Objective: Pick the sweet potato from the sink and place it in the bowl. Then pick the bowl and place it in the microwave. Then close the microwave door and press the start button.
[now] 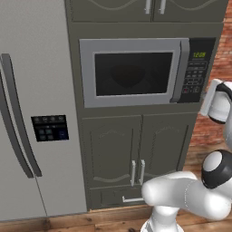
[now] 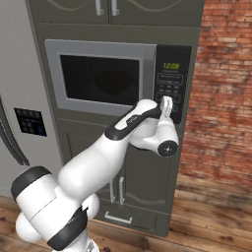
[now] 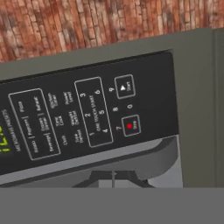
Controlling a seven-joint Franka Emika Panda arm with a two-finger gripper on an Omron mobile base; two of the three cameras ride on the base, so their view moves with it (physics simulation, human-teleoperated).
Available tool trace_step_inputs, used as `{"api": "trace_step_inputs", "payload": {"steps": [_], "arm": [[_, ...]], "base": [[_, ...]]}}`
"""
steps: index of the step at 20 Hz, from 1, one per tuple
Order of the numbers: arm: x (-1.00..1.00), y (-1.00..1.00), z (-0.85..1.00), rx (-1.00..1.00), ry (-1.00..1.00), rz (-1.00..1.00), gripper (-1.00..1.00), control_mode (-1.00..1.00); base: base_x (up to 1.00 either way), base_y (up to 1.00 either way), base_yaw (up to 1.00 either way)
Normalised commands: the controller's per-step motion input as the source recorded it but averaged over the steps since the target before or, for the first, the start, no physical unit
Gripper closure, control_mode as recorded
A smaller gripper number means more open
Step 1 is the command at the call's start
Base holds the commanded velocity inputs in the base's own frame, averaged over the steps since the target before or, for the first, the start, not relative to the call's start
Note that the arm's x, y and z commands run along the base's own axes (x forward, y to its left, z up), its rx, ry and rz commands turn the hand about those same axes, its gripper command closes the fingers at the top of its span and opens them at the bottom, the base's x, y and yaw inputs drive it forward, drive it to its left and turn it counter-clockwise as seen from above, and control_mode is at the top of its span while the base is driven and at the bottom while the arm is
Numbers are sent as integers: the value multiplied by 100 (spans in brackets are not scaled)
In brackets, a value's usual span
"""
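The microwave sits built into dark cabinetry, and the microwave door is closed flat, its vertical handle beside the black keypad panel. Through the dark glass I make out a dim round form that I cannot identify. My gripper is shut with nothing in it, its tip still short of the lower part of the keypad. In the rolled hand view the panel is close up, with the start button and the red-dot stop button. The sweet potato, the bowl and the sink are out of view.
A tall grey fridge with long handles stands left of the microwave. Dark cabinet doors are below it. A brick wall runs to the right, over a wooden floor.
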Motion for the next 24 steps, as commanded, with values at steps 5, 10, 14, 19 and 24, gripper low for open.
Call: {"api": "trace_step_inputs", "payload": {"steps": [5,10,14,19,24], "arm": [[14,-3,0,4,-4,-1,100,-100],[11,-15,0,5,-3,0,100,-100],[13,-18,0,4,-1,0,100,-100],[20,-1,0,0,0,0,100,-100],[22,-1,-1,0,0,0,100,-100]], "base": [[0,0,0],[0,0,0],[0,0,0],[0,0,0],[0,0,0]]}}
